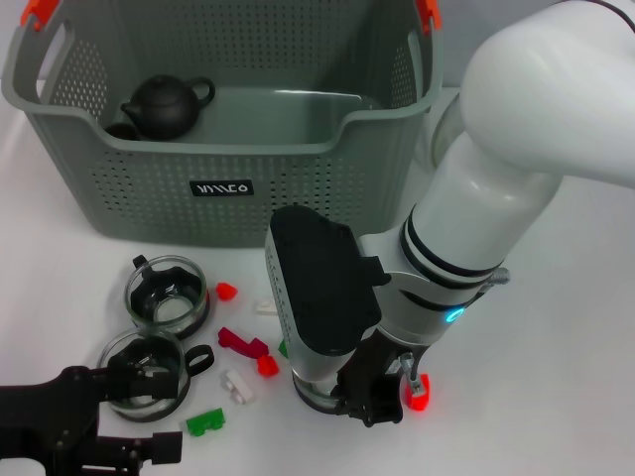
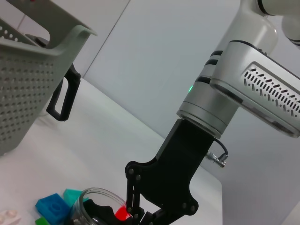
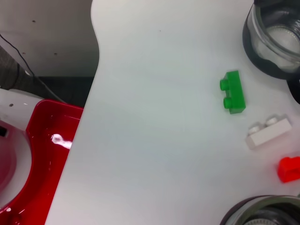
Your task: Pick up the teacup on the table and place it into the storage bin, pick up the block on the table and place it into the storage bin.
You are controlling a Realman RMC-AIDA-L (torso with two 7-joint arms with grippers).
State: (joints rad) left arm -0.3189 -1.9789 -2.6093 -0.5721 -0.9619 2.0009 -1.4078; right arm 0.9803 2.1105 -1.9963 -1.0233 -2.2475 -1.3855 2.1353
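Grey perforated plastic, the storage bin (image 1: 228, 188) is seen at the back of the white table (image 1: 556, 397) in the head view, with a dark clay teapot (image 1: 167, 105) already lying inside it. In front of it two round glass cups (image 1: 166, 294) with dark rims are flanked by scattered small plastic blocks: a green block (image 1: 204, 422), a white block (image 1: 237, 386) and red pieces. The right gripper (image 1: 382, 392) is lowered to the table beside a red block (image 1: 419, 391); its jaws are closed or nearly so; whether they are still moving cannot be told. The left gripper (image 1: 119, 382) is parked by the nearer glass cup (image 1: 149, 375), its jaws wide open. Only the right wrist view reveals a glossy red tray (image 3: 37, 154) beyond the table's edge.
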